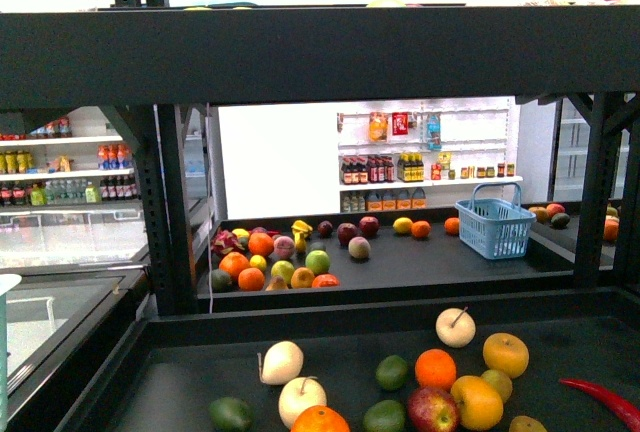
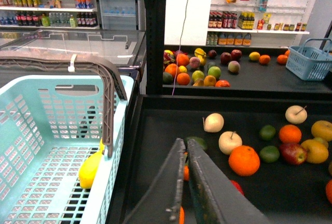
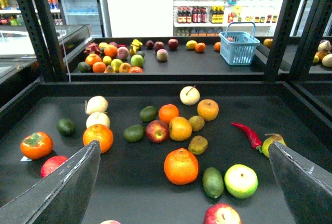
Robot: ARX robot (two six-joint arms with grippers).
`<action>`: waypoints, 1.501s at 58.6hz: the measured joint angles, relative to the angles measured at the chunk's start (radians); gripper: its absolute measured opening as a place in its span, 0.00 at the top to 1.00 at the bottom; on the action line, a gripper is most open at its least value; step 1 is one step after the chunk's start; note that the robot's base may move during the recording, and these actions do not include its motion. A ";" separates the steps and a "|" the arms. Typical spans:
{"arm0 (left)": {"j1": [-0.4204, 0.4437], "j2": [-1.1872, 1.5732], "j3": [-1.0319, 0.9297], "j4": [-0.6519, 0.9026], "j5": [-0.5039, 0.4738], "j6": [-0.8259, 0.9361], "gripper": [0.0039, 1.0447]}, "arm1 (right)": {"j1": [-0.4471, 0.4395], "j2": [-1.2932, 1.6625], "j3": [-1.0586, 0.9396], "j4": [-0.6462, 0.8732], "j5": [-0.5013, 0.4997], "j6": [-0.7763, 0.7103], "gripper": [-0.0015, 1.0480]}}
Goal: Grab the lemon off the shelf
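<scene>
Left end effector (image 2: 182, 149) pressed together, right end effector (image 3: 181, 182) spread wide above shelf (image 3: 145, 182), no legible labels

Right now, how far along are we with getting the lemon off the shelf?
It looks mostly done: a yellow, lemon-like fruit lies in the teal basket beside the shelf. In hand: nothing. The left pincer is shut and empty above the tray, and the right pincer is open over the fruit. Left to do: probably only confirming that the fruit is the lemon.
</scene>
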 joint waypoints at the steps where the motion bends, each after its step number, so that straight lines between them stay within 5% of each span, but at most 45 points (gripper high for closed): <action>1: 0.000 -0.005 -0.011 0.003 0.000 0.000 0.98 | 0.000 0.000 0.000 0.000 0.000 0.000 0.07; 75: -0.001 -0.193 -0.264 0.068 0.000 0.004 0.98 | 0.000 0.000 0.000 0.000 0.000 0.000 0.07; 88: -0.001 -0.193 -0.264 0.068 0.000 0.005 0.57 | 0.000 0.000 0.000 0.000 0.000 0.000 0.07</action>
